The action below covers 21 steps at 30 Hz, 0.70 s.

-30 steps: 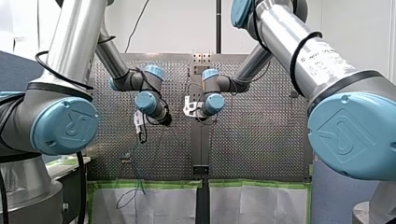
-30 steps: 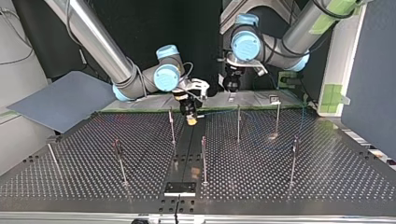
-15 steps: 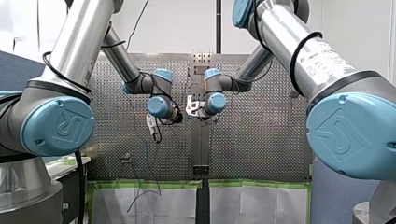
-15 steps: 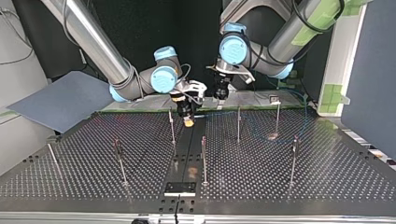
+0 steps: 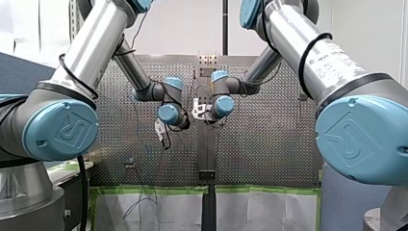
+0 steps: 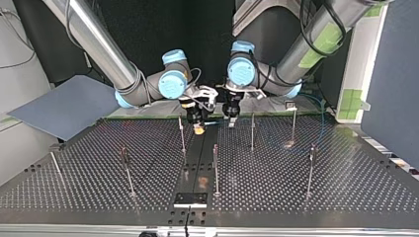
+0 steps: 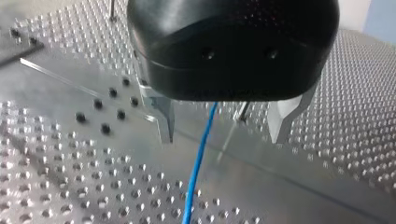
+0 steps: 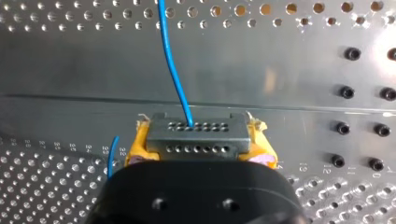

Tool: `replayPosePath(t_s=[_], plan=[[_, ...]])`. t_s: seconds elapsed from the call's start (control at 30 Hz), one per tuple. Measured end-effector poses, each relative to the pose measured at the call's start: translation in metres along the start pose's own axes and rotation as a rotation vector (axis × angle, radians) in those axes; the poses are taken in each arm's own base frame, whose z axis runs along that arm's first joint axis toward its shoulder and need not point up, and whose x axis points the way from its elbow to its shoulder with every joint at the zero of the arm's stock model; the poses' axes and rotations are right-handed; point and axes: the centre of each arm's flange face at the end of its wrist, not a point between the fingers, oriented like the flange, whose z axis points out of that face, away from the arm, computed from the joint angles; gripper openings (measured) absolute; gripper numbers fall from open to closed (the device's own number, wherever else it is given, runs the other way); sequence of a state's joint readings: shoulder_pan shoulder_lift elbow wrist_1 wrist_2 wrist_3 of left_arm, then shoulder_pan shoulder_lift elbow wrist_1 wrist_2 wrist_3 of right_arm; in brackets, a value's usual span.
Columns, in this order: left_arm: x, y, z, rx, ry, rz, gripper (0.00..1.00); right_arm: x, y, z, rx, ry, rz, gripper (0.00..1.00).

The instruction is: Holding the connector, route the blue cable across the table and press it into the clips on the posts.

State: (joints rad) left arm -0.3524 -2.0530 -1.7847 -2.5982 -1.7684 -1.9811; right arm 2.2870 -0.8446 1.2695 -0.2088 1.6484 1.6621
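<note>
One connector (image 8: 196, 137) sits clamped in right gripper (image 8: 199, 144); blue cable (image 7: 198, 158) passes between left gripper's (image 7: 223, 134) spread fingers (image 7: 164, 116).

My left pincer (image 7: 222, 137) spread wide, my right pincer (image 8: 200, 145) clamping the connector (image 8: 196, 133), both wrists close together

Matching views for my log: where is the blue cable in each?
Front view: too faint to place.
Top view: blue cable between my right hand and my left hand.
Left wrist view: between the open fingers.
Right wrist view: entering the held connector.
Shared landmark: table's smooth centre strip.
</note>
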Motion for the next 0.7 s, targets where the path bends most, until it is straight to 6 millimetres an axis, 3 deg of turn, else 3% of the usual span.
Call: replayPosePath(t_s=[0.2,0.53,0.57,0.6,0.63,0.7], plan=[[-0.006,0.009,0.01,-0.025,-0.019,-0.005,0.98,0.0,0.001,0.0,-0.001,0.0,0.001,0.0],[-0.008,0.015,0.01,-0.056,-0.018,0.007,0.98,0.002,0.002,0.001,0.003,0.003,-0.002,0.0],[-0.008,0.015,0.01,-0.061,-0.019,0.01,0.8,0.003,0.001,0.0,0.003,0.004,-0.003,0.0],[-0.008,0.016,0.01,-0.067,-0.021,0.013,0.73,0.003,0.001,0.0,0.003,0.004,-0.003,0.0],[-0.009,0.016,0.01,-0.073,-0.023,0.015,0.73,0.004,0.001,0.0,0.004,0.004,-0.003,0.0],[-0.009,0.018,0.01,-0.087,-0.028,0.019,0.55,0.005,0.001,-0.001,0.005,0.004,-0.004,0.0]])
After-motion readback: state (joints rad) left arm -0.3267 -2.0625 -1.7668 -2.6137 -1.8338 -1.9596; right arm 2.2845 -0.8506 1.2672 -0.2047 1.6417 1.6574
